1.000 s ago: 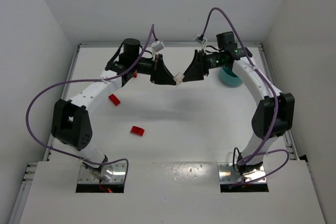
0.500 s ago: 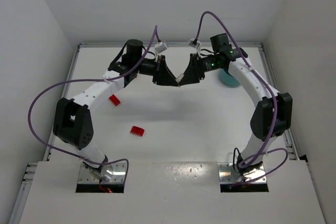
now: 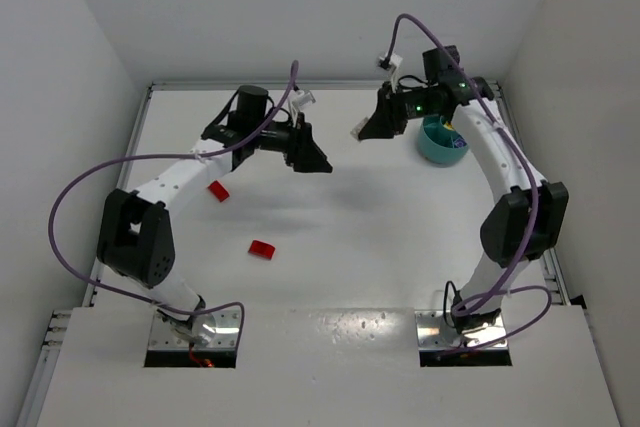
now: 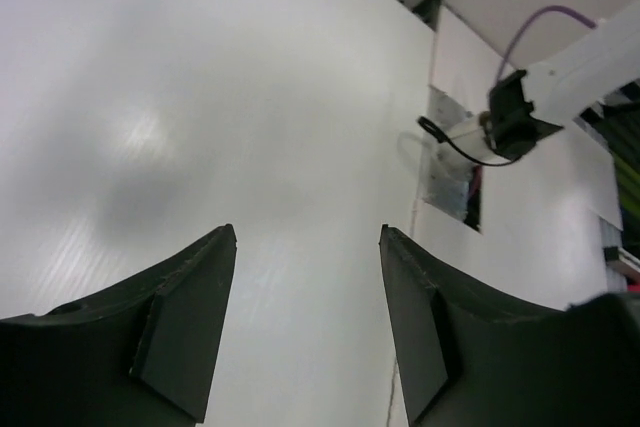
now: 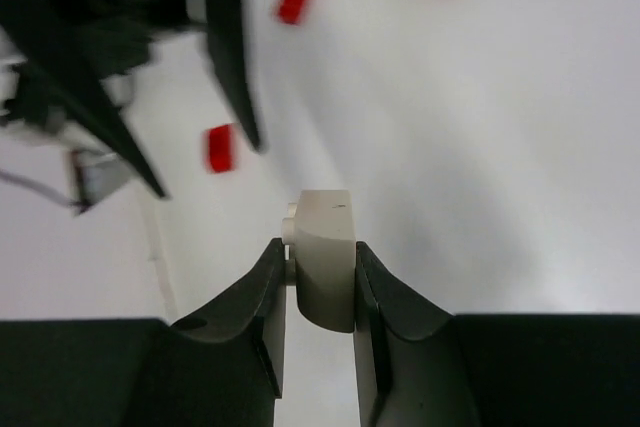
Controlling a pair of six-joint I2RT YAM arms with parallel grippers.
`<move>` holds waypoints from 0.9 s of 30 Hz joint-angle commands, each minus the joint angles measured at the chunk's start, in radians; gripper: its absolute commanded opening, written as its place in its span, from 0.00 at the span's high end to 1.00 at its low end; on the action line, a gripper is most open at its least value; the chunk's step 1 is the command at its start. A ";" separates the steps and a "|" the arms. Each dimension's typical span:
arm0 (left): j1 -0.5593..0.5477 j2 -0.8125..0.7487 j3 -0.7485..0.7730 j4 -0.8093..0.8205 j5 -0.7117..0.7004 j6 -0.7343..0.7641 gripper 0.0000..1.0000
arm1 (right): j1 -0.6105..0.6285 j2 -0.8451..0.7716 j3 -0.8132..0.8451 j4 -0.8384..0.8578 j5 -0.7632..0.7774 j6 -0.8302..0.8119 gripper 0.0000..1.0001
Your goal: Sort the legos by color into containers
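- Right gripper (image 5: 320, 292): clamped on a white lego (image 5: 325, 247), which is pinched between both fingers.
- Teal tub (image 3: 428, 152): just beside my right wrist, behind the fingertips. The brick is not over it.
- Left gripper (image 4: 307, 327): spread wide with nothing between the fingers; it faces the right gripper, and the two are apart.
- Red lego (image 3: 218, 190) and second red lego (image 3: 261, 248): on the table (image 3: 380, 237) near my left forearm, well apart from both grippers.
- Step in hand, as I judge it: carrying the white brick to the tub.
- Next move calls for swinging back over the tub and centring on one compartment before letting go. I cannot make out the dividers from here.
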 commanded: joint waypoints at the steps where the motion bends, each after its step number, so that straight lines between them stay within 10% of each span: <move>1: 0.058 -0.086 0.004 -0.050 -0.123 0.075 0.35 | -0.052 -0.002 0.083 0.009 0.321 -0.047 1.00; 10: 0.096 -0.106 0.004 -0.063 -0.267 0.098 0.32 | -0.110 0.257 0.395 -0.029 0.888 -0.163 1.00; 27: 0.105 -0.117 -0.024 -0.063 -0.311 0.108 0.31 | -0.148 0.547 0.601 -0.075 1.092 -0.220 1.00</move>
